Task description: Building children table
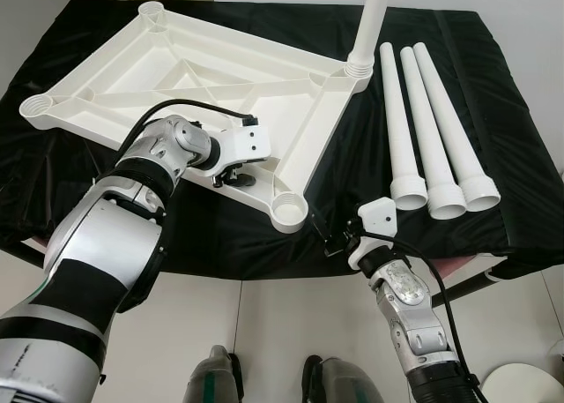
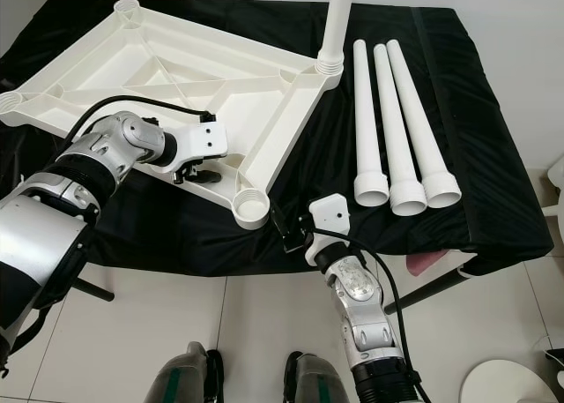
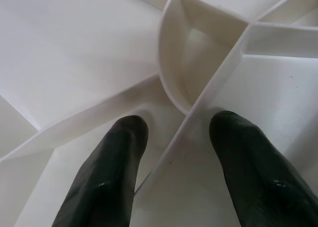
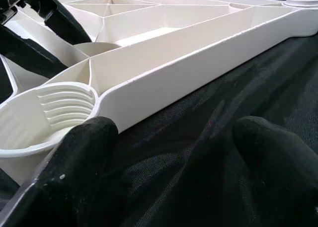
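A: Which step? One leg [image 1: 368, 28] stands screwed into the tabletop [image 1: 211, 85], which lies upside down on the bench [image 2: 458, 85].

B: Left gripper [image 1: 231, 177] jaws straddle a rib, released; right gripper [image 2: 286, 229] gapes beside the near socket [image 1: 289, 212]. Next, I'd judge: fetch a loose leg [image 1: 445, 138].

The right gripper [image 4: 171, 152] has its two black fingers [image 4: 82, 160] spread apart, low over a black cloth [image 4: 218, 88]. Just past them lies the white table top [image 4: 174, 43], upside down. Its round screw hole [image 4: 62, 108] sits by one finger.
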You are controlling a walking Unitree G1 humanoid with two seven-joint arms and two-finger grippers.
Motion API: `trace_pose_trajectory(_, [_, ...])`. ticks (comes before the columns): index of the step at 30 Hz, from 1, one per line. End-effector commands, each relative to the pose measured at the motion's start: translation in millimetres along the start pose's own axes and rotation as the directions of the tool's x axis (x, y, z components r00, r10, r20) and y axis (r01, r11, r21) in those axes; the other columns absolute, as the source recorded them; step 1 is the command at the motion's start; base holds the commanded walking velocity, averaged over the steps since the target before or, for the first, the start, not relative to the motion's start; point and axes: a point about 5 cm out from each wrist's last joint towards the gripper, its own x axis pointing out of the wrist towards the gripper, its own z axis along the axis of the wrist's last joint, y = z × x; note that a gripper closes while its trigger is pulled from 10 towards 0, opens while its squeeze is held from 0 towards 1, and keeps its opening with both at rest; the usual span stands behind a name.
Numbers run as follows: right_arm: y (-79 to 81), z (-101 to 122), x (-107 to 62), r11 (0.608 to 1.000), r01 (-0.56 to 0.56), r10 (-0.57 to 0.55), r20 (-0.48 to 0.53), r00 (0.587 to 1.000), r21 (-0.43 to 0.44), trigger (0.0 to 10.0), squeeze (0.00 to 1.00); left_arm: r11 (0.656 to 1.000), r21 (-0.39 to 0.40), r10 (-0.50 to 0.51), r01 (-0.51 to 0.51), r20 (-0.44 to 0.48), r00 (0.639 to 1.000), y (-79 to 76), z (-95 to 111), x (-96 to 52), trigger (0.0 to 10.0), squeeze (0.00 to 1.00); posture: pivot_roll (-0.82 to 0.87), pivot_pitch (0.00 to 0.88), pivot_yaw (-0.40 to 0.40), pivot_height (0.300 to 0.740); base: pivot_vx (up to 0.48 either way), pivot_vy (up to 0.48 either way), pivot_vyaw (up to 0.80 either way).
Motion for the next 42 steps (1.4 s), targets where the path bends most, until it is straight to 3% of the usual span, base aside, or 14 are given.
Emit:
trace_pose_trajectory(1, [5.0,-3,0.2,1.000,-0.019,0.019,-0.016,1.000,-0.001,10.0,0.00,0.999,-0.051,-0.002,0.000,-0.053,0.999,-9.6,-13,6.9,0.0,0.00,-0.05,0.119,0.060,0.740,0.000,0.000,0.00])
trace_pose_trajectory(9, [4.3,-3,-0.2,1.000,-0.019,0.019,-0.017,1.000,-0.003,10.0,0.00,0.996,-0.093,0.008,-0.013,-0.060,0.998,-4.9,-18,0.2,0.0,0.00,-0.05,0.118,0.057,0.740,0.000,0.000,0.00])
trace_pose_trajectory(22, [5.7,-3,3.4,1.000,-0.025,0.025,-0.012,1.000,-0.001,10.0,0.00,0.990,-0.128,0.061,-0.059,0.013,0.998,0.2,-4,3.1,0.0,0.00,-0.03,0.116,0.053,0.740,0.000,0.000,0.00])
trace_pose_trajectory(27, [7.7,-3,3.9,0.999,-0.032,0.032,-0.013,0.999,0.002,10.0,0.00,0.976,-0.189,0.135,-0.105,0.153,0.979,8.4,28,8.0,0.0,0.00,-0.03,0.118,0.050,0.740,0.000,0.000,0.00])
trace_pose_trajectory(30, [7.9,-3,4.0,0.999,-0.033,0.033,-0.013,0.999,0.003,10.0,0.00,0.975,-0.191,0.143,-0.109,0.177,0.974,9.6,33,8.4,0.0,0.00,-0.03,0.118,0.050,0.740,0.000,0.000,0.00])
trace_pose_trajectory(34, [7.9,-3,4.5,0.999,-0.036,0.036,-0.014,0.999,0.002,10.0,0.00,0.968,-0.224,0.175,-0.115,0.268,0.947,14.2,54,8.9,0.0,0.00,-0.02,0.116,0.046,0.740,0.000,0.000,0.00])
trace_pose_trajectory(36, [9.1,-4,5.5,0.999,-0.040,0.040,-0.014,0.999,0.003,10.0,0.00,0.966,-0.234,0.190,-0.111,0.351,0.917,16.7,75,9.3,0.0,0.00,-0.02,0.116,0.046,0.740,0.000,0.000,0.00])
trace_pose_trajectory(40, [10.4,-4,6.5,0.999,-0.044,0.044,-0.013,0.999,0.004,10.0,0.00,0.967,-0.228,0.196,-0.111,0.394,0.898,17.7,88,9.1,0.0,0.00,-0.02,0.112,0.044,0.740,0.000,0.000,0.00])
trace_pose_trajectory(41, [11.0,-4,7.0,0.999,-0.046,0.046,-0.012,0.999,0.003,10.0,0.00,0.968,-0.220,0.201,-0.119,0.404,0.892,18.1,92,8.9,2.4,0.00,-0.02,0.111,0.044,0.740,0.000,0.000,0.00])
trace_pose_trajectory(42, [11.0,-4,7.0,0.999,-0.046,0.046,-0.012,0.999,0.003,10.0,0.00,0.968,-0.220,0.201,-0.119,0.404,0.892,18.1,92,8.9,2.4,0.00,-0.02,0.111,0.044,0.740,0.000,0.000,0.00])
